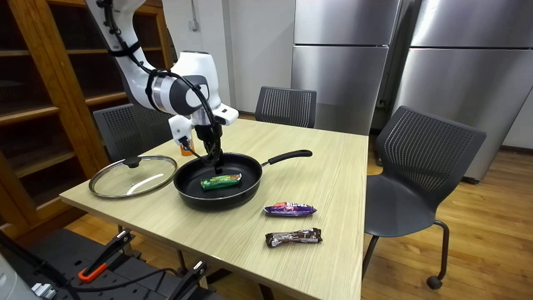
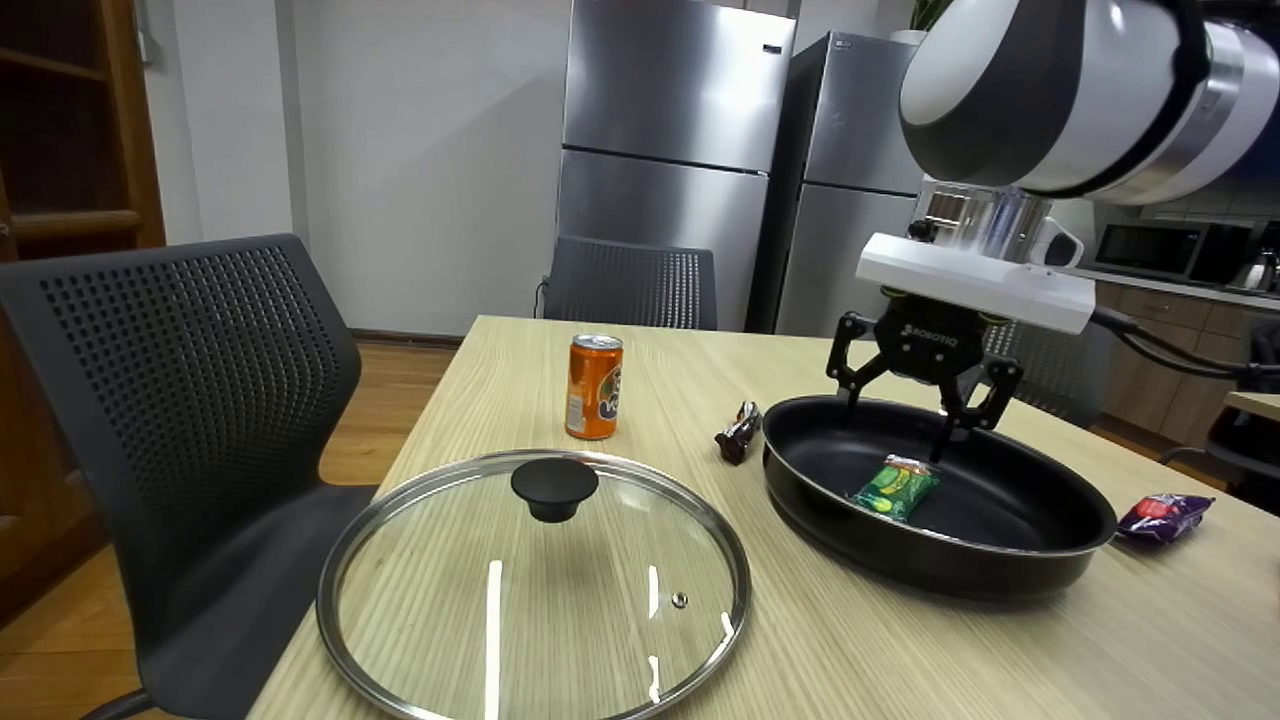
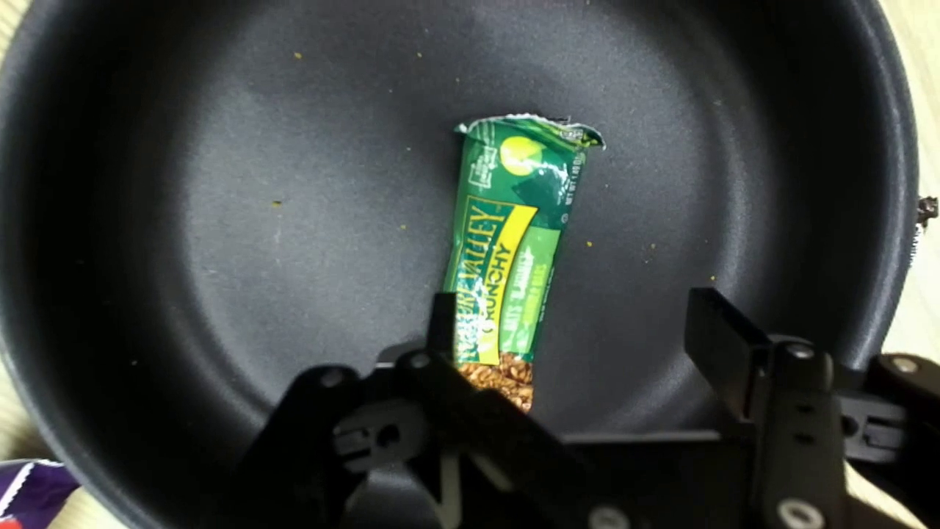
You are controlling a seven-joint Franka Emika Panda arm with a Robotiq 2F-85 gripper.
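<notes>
White lettering marks the black Robotiq gripper above its jaws; black cables line the white-and-grey Panda arm.

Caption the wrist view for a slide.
Open gripper above a green Nature Valley bar lying in a black pan, with a purple wrapper at lower left.

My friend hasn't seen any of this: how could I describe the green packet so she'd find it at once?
On the pale table, find the black pan beside a glass lid. Inside the pan, near the robot's open gripper, lies the green packet. It is the only packet there; the purple packet and brown packet lie outside the pan.
</notes>
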